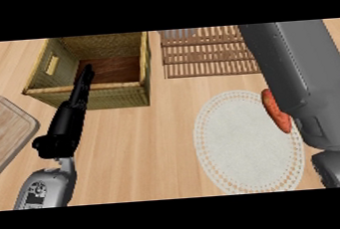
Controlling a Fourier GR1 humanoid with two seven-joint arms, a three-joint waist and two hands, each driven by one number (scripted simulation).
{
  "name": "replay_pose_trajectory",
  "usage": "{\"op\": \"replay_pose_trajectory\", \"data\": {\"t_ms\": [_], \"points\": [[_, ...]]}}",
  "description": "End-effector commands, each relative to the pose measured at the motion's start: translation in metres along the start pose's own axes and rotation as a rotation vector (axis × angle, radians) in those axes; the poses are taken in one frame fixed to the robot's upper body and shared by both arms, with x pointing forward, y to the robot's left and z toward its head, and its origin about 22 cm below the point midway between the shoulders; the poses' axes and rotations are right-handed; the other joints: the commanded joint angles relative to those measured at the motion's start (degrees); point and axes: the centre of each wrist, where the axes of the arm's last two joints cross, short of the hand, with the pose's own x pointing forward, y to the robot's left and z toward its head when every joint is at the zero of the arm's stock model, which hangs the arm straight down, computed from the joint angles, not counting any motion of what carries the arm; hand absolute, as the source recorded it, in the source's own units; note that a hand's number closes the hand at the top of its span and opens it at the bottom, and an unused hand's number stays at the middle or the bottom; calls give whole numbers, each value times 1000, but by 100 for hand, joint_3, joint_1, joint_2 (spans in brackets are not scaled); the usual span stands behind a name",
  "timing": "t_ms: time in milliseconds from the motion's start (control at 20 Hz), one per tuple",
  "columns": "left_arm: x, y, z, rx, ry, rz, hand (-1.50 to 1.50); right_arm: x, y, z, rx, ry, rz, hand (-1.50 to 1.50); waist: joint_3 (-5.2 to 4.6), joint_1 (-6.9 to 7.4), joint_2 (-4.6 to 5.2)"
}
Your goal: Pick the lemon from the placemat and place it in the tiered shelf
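Right forearm over the placemat, left hand resting near the basket.

Head view: the left hand (71,118) shows at the left of the frame, its fingers straight and released, pointing up toward a woven basket (97,94) at upper left. A wooden board (4,130) lies at the left edge on the table (146,148). A slatted wooden shelf (205,51) sits at upper centre, just right of the basket. The round white placemat (238,146) lies at lower right. The grey right forearm (303,77) crosses the right side of the frame and hides the right hand, so I cannot tell its fingers' state. An orange-red elongated thing (275,111) peeks from beside the forearm, over the placemat's right part; no yellow lemon can be made out.
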Motion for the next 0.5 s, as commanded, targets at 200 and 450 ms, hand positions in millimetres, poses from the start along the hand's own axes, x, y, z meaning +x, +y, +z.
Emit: {"op": "replay_pose_trajectory", "data": {"t_ms": [200,450], "points": [[-28,-18,22,-21,199,20,0,-26,-3,-12,-37,103,-39,-150,-62,-49,35],[-44,-12,15,4,201,-3,0,-7,-18,-2,-13,129,-200,-150,-66,-148,37]]}}
